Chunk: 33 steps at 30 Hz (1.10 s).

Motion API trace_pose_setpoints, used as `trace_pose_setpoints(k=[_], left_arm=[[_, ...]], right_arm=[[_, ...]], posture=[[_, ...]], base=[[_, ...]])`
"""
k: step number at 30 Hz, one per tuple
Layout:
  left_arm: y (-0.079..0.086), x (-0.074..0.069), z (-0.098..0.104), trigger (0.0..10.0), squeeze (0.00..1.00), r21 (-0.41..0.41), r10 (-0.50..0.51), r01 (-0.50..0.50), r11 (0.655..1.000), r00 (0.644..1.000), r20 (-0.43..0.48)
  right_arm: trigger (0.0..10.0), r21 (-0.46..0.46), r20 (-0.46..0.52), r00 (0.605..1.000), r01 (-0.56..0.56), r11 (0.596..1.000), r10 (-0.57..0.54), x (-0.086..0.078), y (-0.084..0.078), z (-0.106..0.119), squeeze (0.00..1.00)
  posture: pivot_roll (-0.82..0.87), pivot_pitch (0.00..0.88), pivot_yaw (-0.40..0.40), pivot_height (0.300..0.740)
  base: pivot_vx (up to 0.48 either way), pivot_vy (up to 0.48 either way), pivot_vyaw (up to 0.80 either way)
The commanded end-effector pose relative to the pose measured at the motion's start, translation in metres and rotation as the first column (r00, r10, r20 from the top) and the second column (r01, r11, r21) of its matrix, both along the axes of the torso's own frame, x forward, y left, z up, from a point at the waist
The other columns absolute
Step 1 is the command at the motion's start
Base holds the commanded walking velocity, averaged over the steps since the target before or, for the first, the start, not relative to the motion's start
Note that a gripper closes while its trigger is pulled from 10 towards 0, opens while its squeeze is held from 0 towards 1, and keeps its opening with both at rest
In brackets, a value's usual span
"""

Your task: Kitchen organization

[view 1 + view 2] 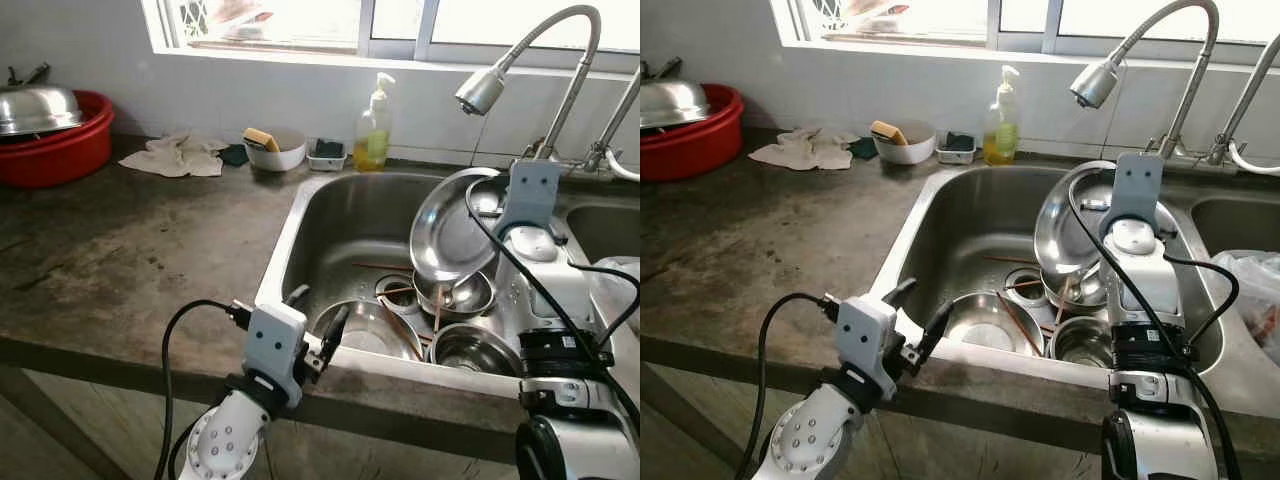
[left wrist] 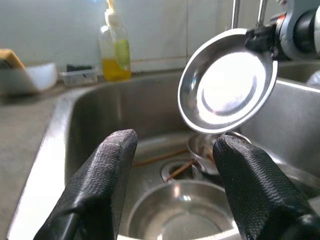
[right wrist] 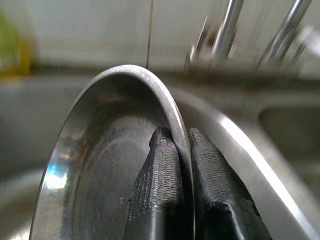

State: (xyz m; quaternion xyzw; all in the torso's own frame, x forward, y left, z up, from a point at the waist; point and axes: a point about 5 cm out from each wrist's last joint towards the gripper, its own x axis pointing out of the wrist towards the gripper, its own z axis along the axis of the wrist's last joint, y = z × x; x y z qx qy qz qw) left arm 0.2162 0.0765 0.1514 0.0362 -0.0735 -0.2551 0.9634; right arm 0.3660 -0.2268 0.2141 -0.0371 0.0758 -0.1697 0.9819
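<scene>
My right gripper (image 3: 182,142) is shut on the rim of a steel plate (image 1: 450,230), holding it tilted on edge above the steel sink (image 1: 330,215). Under the plate sit several steel bowls: one (image 1: 456,294) near the drain, one (image 1: 365,330) at the front, one (image 1: 472,348) at the front right. Brown chopsticks (image 1: 398,315) lie across them. My left gripper (image 1: 317,325) hovers open over the sink's front rim, nothing between its fingers (image 2: 105,175). The held plate (image 2: 227,87) shows bright in the left wrist view.
A faucet head (image 1: 482,90) hangs over the sink. A soap bottle (image 1: 373,125), a white bowl with a sponge (image 1: 274,148), a small tray (image 1: 328,153) and a rag (image 1: 180,155) line the back wall. A red basin with a steel lid (image 1: 45,125) stands far left on the worn counter (image 1: 130,250).
</scene>
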Motion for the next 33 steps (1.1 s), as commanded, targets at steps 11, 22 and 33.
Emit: trace_pose_setpoints(k=[11,22,33], left_arm=[[0.0,-0.009,0.004,10.0,0.0,0.001,-0.005,0.005,1.0,1.0,-0.012],[0.0,-0.007,0.005,10.0,0.0,0.003,-0.001,0.001,1.0,1.0,-0.013],[-0.001,-0.001,0.005,10.0,0.0,0.002,0.001,-0.001,1.0,1.0,-0.004]], right_arm=[[10.0,0.051,-0.21,0.963,-0.164,0.985,0.171,-0.002,0.019,-0.036,0.0],[10.0,0.06,-0.283,0.932,-0.219,0.974,0.227,-0.006,0.027,-0.05,1.0],[10.0,0.0,-0.023,0.983,-0.182,0.983,0.182,-0.006,0.027,-0.012,0.0]], posture=[[0.08,0.115,-0.052,0.74],[0.08,0.109,-0.052,0.74],[0.07,0.083,-0.05,0.74]], base=[[0.0,0.0,0.0],[0.0,0.0,0.0],[0.0,0.0,0.0]])
